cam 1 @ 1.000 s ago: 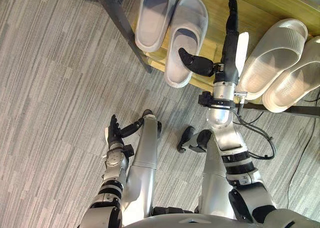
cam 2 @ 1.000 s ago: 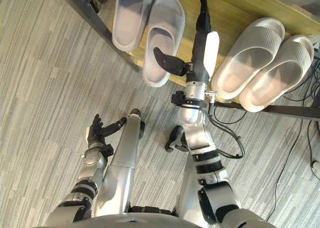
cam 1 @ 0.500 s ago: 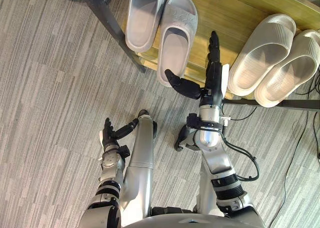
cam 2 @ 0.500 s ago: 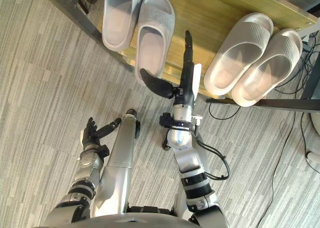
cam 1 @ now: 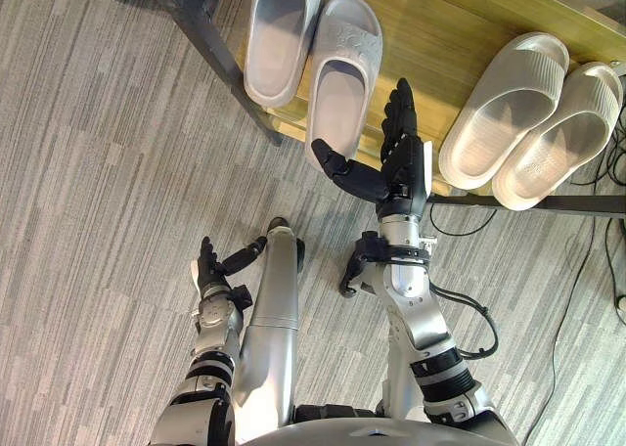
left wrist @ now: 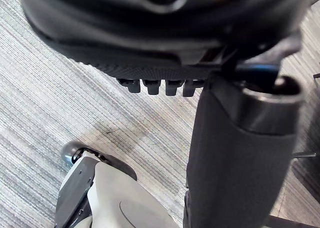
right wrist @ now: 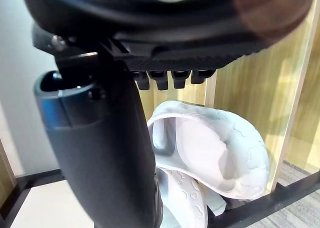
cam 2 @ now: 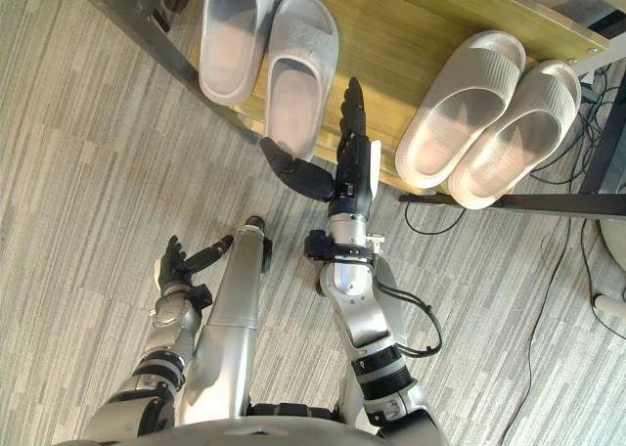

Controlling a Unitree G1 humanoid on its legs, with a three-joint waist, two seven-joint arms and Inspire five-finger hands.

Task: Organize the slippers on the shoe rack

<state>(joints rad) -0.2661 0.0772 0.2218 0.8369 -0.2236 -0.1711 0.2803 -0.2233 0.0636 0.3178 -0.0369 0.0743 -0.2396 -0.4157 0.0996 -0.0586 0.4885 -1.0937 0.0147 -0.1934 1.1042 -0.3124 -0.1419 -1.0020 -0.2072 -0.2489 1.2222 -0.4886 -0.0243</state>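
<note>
Shoe rack: wooden shelf on a dark metal frame, standing on grey striped flooring; it carries all four slippers.

Grey slippers, one pair, at the robot's left end of the shelf: outer slipper and inner slipper lie side by side and touching, toes pointing away from the robot; the inner one sits a little nearer the front, its heel at the shelf's front edge.

Pale beige slippers, one pair, at the right end: one and its mate lie parallel and angled, well apart from the grey pair; bare wood lies between the pairs.

Right hand: raised over the shelf's front edge, in the gap just beside the inner grey slipper; fingers straight, thumb spread wide toward that slipper's heel; holds nothing; the flat pose probably suits nudging a slipper rather than lifting it.

Left hand: low by the floor, fingers relaxed and empty; idle.

Status, as a judgement: pairs grouped, task near done.
</note>
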